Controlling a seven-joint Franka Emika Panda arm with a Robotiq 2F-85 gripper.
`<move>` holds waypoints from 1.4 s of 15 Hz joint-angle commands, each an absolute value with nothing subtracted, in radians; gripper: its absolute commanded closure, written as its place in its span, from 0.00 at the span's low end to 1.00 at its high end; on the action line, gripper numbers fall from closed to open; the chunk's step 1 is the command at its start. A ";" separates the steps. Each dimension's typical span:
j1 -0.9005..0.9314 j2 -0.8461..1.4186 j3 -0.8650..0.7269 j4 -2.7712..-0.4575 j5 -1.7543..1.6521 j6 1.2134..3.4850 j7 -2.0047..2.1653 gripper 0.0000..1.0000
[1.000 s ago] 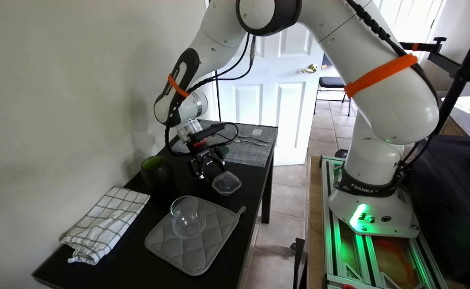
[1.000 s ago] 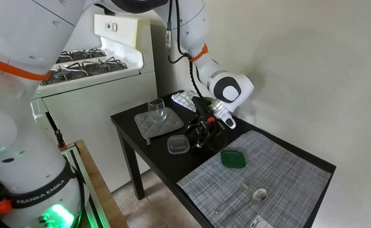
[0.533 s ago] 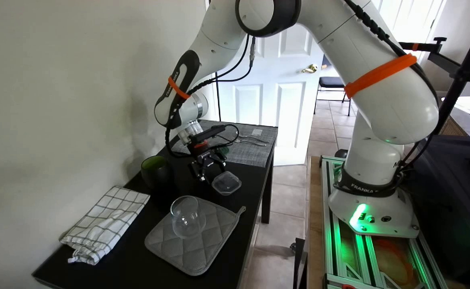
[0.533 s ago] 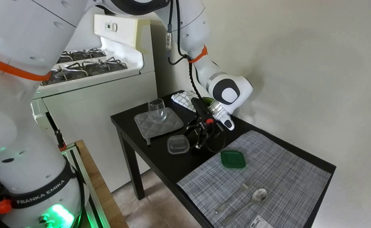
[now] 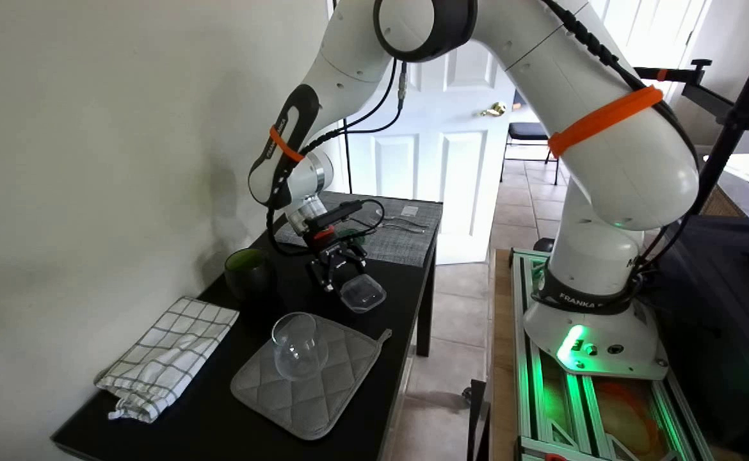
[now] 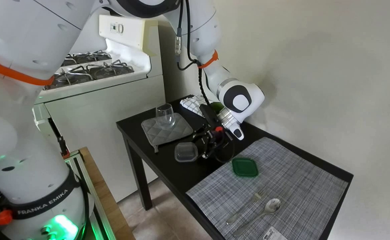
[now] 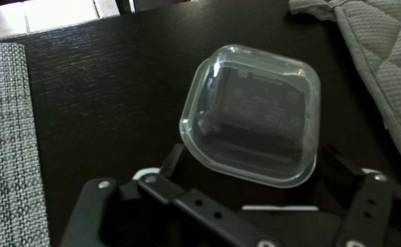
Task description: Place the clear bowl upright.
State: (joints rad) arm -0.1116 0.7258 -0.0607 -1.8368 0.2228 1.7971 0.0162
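The clear bowl, small, squarish and greyish, lies on the black table. It also shows in both exterior views. In the wrist view it appears base up, with its rim on the table. My gripper is open, with one finger at each side of the bowl's near end. The left fingertip is very close to the bowl's corner; I cannot tell if it touches. The right finger is dark and hard to make out. In both exterior views the gripper is tilted low beside the bowl.
A grey pot holder carries a round clear glass. A dark green-lined cup and a checked towel lie along the wall. A green lid, fork and spoon rest on the grey placemat.
The gripper has moved a little toward the bowl and the table's front edge, staying open. The bowl has shifted slightly away from the gripper.
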 commanded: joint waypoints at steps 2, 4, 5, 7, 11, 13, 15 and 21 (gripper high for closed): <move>-0.117 0.748 -0.058 -1.837 0.201 1.759 0.002 0.00; -0.116 0.750 -0.062 -1.838 0.189 1.748 -0.003 0.00; -0.116 0.751 -0.062 -1.837 0.182 1.740 -0.005 0.00; -0.114 0.752 -0.063 -1.838 0.172 1.729 -0.005 0.00; -0.113 0.746 -0.068 -1.848 0.146 1.726 -0.003 0.00; -0.116 0.734 -0.066 -1.859 0.161 1.724 0.010 0.00; -0.121 0.722 -0.066 -1.870 0.184 1.726 0.029 0.00; -0.147 0.692 -0.079 -1.912 0.264 1.726 0.089 0.00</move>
State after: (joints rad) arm -0.1332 0.7260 -0.0732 -1.8692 0.2232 1.7298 0.0594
